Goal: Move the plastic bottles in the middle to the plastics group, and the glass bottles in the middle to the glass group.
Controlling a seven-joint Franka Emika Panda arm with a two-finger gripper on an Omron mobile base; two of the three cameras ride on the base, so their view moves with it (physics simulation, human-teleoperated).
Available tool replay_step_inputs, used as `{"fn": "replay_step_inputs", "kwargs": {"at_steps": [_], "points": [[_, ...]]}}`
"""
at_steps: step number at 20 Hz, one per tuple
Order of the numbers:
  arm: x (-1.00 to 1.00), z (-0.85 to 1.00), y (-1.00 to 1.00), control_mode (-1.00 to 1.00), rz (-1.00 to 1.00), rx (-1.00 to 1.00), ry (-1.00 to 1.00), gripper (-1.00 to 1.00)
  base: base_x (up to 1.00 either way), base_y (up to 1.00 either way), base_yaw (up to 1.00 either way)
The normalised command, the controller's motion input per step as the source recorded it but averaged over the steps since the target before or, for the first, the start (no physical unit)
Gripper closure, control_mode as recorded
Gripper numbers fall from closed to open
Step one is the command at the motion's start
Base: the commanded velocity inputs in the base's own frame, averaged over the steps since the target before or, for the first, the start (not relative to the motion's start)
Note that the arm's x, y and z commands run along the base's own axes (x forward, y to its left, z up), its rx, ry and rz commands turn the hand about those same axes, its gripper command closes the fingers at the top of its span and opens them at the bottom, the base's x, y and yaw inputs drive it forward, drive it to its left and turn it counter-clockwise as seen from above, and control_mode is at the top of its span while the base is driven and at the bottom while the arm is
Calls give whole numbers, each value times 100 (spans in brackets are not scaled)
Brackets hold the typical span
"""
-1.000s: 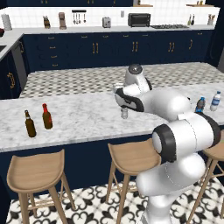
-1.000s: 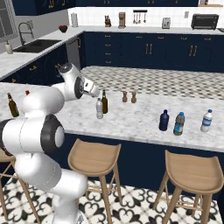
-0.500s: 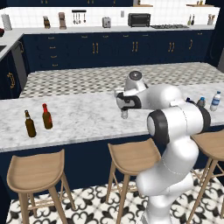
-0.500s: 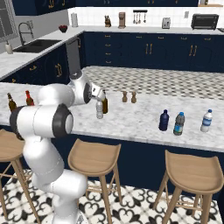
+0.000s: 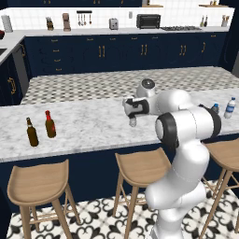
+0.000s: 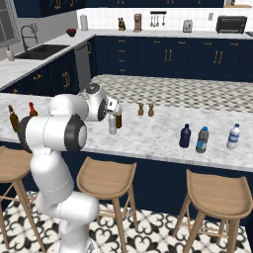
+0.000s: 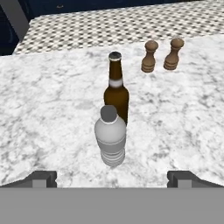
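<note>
With jaws spread wide, the gripper [image 7: 112, 177] should ease forward to straddle the clear plastic bottle [image 7: 111, 135] standing mid-desk, squeezing its body without knocking the brown glass bottle [image 7: 116, 87] just behind.

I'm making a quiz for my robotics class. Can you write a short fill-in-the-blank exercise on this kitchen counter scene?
1. The gripper is ____, its tips wide either side of the clear greyish bottle.
2. Right behind that bottle stands a brown ____ bottle.
3. The two wooden shakers stand ____ on the marble counter.

Missing words: open; glass; upright
</note>
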Motion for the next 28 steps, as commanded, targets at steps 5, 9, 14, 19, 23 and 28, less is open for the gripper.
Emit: {"fn": "replay_step_inputs", "kwargs": {"at_steps": [5, 9, 14, 19, 23, 28], "points": [[12, -13, -1, -100, 0, 0, 4, -100, 0, 0, 0], [22, -39, 0, -100, 0, 0, 6, -100, 0, 0, 0], [31, -23, 0, -100, 0, 0, 5, -100, 0, 0, 0], [26, -23, 0, -100, 0, 0, 3, -100, 0, 0, 0], [28, -12, 0, -100, 0, 0, 3, -100, 0, 0, 0], [25, -11, 0, -100, 0, 0, 0, -100, 0, 0, 0]]}}
